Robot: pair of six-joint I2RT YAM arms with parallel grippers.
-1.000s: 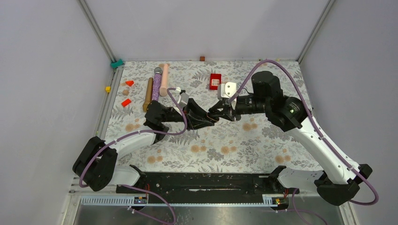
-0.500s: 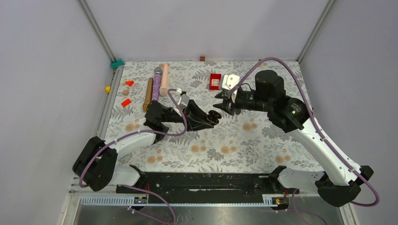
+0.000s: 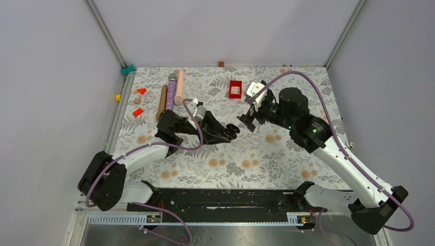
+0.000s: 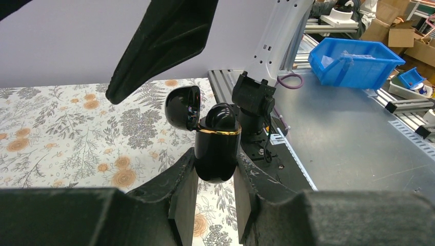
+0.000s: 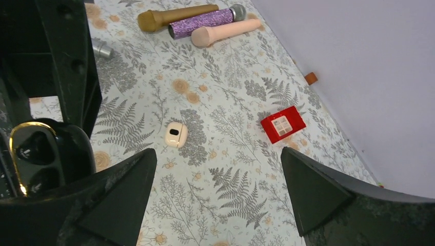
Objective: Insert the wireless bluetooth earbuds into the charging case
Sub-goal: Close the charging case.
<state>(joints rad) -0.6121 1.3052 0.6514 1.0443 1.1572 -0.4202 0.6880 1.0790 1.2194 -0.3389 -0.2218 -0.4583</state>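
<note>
Black glossy charging case (image 4: pixel 215 146) between left gripper (image 4: pixel 214 177) fingers, over floral-print tablecloth (image 3: pixel 256 159) centre. Right gripper (image 3: pixel 250 118) just right, apart. Red square box (image 3: pixel 235 88) behind; three handheld microphones (image 3: pixel 171 92) side by side, far left.

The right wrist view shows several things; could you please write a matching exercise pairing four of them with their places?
1 glossy black charging case
2 small cream pebble-shaped case
3 flat red square box
4 glittery purple microphone

A between gold microphone and pink microphone
B in left gripper, lid open
C loose between black case and red box
D white panel on top

Pairs: 1-B, 2-C, 3-D, 4-A
</note>
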